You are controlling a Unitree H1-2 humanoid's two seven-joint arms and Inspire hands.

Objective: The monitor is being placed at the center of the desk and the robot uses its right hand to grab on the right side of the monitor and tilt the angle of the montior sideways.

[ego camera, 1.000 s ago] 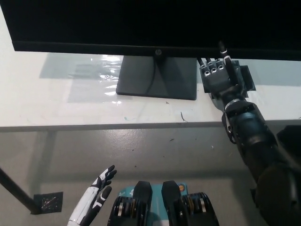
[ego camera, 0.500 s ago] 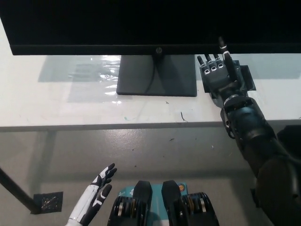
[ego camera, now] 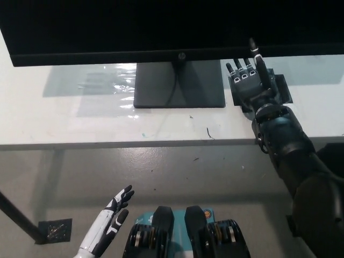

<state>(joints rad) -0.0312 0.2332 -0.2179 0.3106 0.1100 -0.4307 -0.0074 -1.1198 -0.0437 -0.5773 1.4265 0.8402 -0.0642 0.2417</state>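
The black monitor [ego camera: 161, 27] fills the top of the head view, its lower bezel sloping slightly up toward the right. Its dark square stand base [ego camera: 179, 84] rests on the white desk [ego camera: 80, 123]. My black right hand [ego camera: 250, 83] reaches up just right of the base, fingers straight and apart. The fingertips [ego camera: 254, 52] touch the monitor's bottom edge right of the logo, with nothing clasped. My white left hand [ego camera: 109, 226] rests open low at the lower left, below the desk.
A flat black pad [ego camera: 280, 87] lies on the desk under and right of my right hand. The desk's front edge [ego camera: 134, 144] runs across the middle, with grey floor below. A dark desk leg [ego camera: 16, 217] stands at the lower left.
The monitor has swivelled: the right end of its bezel rose in the picture, the left end dropped, and the base turned with it. My right hand moved slightly forward with the edge.
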